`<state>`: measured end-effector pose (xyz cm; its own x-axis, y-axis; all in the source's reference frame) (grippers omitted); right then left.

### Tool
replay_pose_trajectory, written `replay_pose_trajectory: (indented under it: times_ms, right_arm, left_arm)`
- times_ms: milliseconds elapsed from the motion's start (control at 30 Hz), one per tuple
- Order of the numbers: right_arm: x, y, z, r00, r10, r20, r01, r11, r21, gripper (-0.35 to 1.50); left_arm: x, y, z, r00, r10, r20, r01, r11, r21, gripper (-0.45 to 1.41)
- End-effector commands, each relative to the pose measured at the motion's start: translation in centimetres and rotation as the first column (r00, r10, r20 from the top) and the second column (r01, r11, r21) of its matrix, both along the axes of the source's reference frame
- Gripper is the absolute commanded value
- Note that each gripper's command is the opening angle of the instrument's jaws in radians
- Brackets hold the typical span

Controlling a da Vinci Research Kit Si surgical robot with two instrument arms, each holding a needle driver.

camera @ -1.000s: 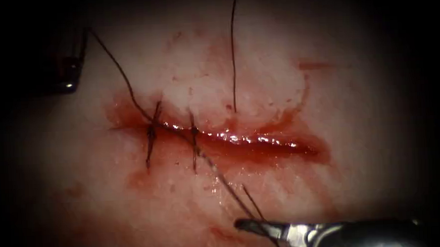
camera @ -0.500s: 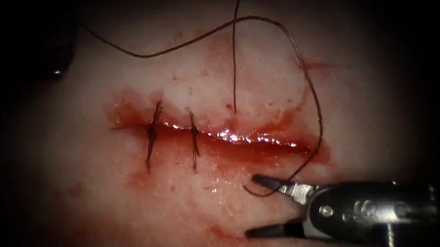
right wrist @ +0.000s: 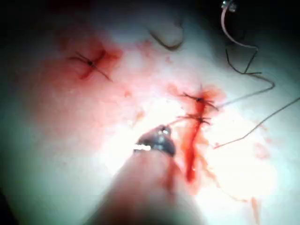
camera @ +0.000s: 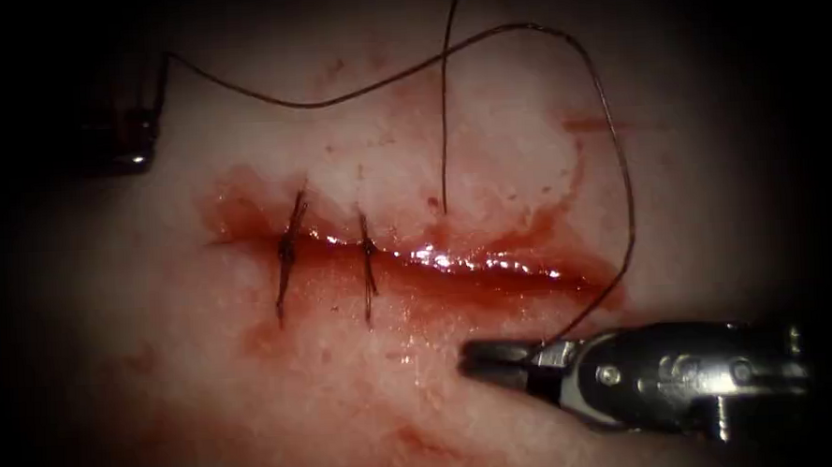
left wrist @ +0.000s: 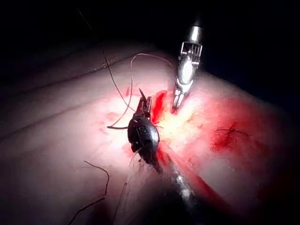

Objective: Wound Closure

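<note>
Right hand (camera: 496,359) pinching the thread (camera: 609,141) below the cut (camera: 455,260), left hand (camera: 136,143) gripping its other end, its jaws indistinct, needle (right wrist: 227,23) held between them.

No text, label, brand or number can be read anywhere. The metal body of the right tool (camera: 501,363), near the right end of the cut (camera: 436,261), bears some faint embossed marks behind its jaws, but they are too small and dim to make out as letters or figures. The tissue (camera: 412,140) carries no printing or sign.
</note>
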<state>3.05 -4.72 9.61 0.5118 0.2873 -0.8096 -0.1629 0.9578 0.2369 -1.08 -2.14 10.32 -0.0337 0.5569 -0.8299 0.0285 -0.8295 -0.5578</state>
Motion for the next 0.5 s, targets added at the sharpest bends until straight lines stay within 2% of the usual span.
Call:
replay_pose_trajectory:
  times_ms: [33,233,400,433,500]
  right_arm:
    - [0.06,-0.03,0.0,1.0,-0.003,-0.004,0.003,1.0,0.003,-0.35]
    - [0.03,-0.06,-0.14,0.999,-0.029,-0.024,0.029,0.999,0.024,-0.35]
    - [0.01,-0.14,-0.44,0.99,-0.111,-0.083,0.118,0.99,0.079,-0.35]
    - [0.03,-0.18,-0.59,0.986,-0.134,-0.098,0.143,0.985,0.091,-0.35]
    - [0.04,-0.2,-0.65,0.984,-0.141,-0.105,0.151,0.984,0.095,-0.35]
  left_arm:
    - [-0.06,-0.03,0.06,1.0,0.007,-0.001,-0.007,1.0,0.001,-0.45]
    - [-0.09,-0.06,0.07,1.0,0.017,0.003,-0.017,1.0,0.005,-0.45]
    - [-0.11,-0.1,0.05,0.999,0.045,0.01,-0.045,0.999,0.003,-0.45]
    - [-0.13,-0.13,0.05,0.998,0.063,0.01,-0.063,0.998,0.0,-0.45]
    - [-0.14,-0.15,0.05,0.997,0.072,0.011,-0.072,0.997,-0.001,-0.45]
